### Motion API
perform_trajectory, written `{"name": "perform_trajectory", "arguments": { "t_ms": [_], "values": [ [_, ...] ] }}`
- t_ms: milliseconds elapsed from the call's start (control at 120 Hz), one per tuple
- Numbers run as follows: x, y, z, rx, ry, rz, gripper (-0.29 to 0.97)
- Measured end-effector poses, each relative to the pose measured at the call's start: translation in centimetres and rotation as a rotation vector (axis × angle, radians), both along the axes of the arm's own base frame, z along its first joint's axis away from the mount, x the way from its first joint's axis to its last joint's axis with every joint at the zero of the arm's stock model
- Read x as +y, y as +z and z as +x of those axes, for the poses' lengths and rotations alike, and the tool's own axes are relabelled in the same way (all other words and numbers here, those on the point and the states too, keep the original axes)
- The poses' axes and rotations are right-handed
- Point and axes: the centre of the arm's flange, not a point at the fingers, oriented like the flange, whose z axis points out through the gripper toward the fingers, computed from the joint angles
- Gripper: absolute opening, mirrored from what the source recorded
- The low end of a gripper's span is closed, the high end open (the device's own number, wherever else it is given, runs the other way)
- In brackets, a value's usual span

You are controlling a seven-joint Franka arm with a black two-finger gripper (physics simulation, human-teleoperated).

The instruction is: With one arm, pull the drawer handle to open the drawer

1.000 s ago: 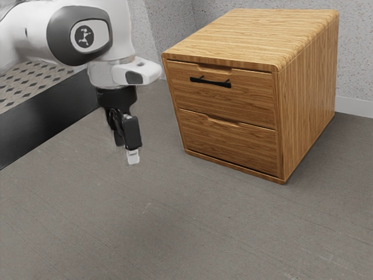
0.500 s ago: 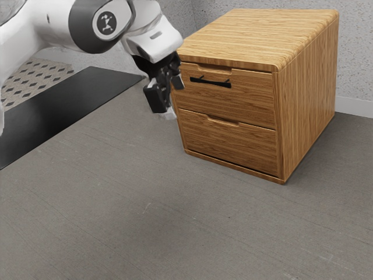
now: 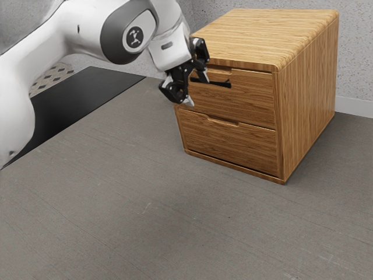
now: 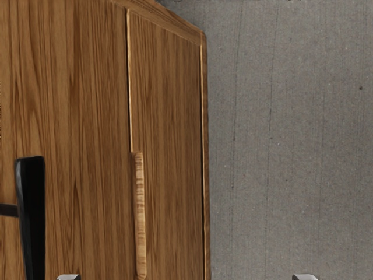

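Note:
A wooden cabinet (image 3: 303, 87) with two drawers stands on the grey floor at the exterior view's right. The top drawer front (image 3: 245, 96) is flush with the cabinet and carries a black bar handle (image 3: 213, 84) (image 4: 29, 221). My gripper (image 3: 194, 83) is tipped on its side, facing that front, at the handle's end nearer the exterior view's left. Its fingers are spread, open, with nothing gripped between them. In the wrist view the two light fingertips (image 4: 68, 276) stand far apart, one by the handle and the other over bare floor. The lower drawer (image 3: 230, 140) (image 4: 166, 146) is also flush.
A black platform (image 3: 70, 99) with a perforated metal top (image 3: 49, 76) lies at the exterior view's left. A speckled wall with a white baseboard (image 3: 352, 106) runs behind the cabinet. Grey floor (image 3: 175, 210) stretches in front.
My arm has swung up and toward the exterior view's right, from low over the floor to the top drawer's front. The hand has tipped from pointing down to facing the drawer.

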Motion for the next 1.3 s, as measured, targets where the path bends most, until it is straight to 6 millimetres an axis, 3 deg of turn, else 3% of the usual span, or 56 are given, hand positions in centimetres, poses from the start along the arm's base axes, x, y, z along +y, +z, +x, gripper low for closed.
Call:
{"name": "perform_trajectory", "arguments": {
  "t_ms": [133,300,467,683,967,1142,1300],
  "values": [
    [0.7,-0.2,0.5,-0.007,-0.040,-0.010,0.39],
    [0.6,0.4,2.6,-0.056,-0.084,-0.017,0.36],
    [2.8,-1.4,4.2,-0.042,-0.086,-0.043,0.35],
    [2.3,0.1,4.5,-0.084,-0.124,0.011,0.33],
    [2.1,-0.8,5.3,-0.079,-0.145,0.041,0.34],
    [2.0,-1.0,5.3,-0.073,-0.149,0.039,0.08],
    [2.2,-1.8,5.6,-0.058,-0.144,0.024,-0.03]
  ]
}}
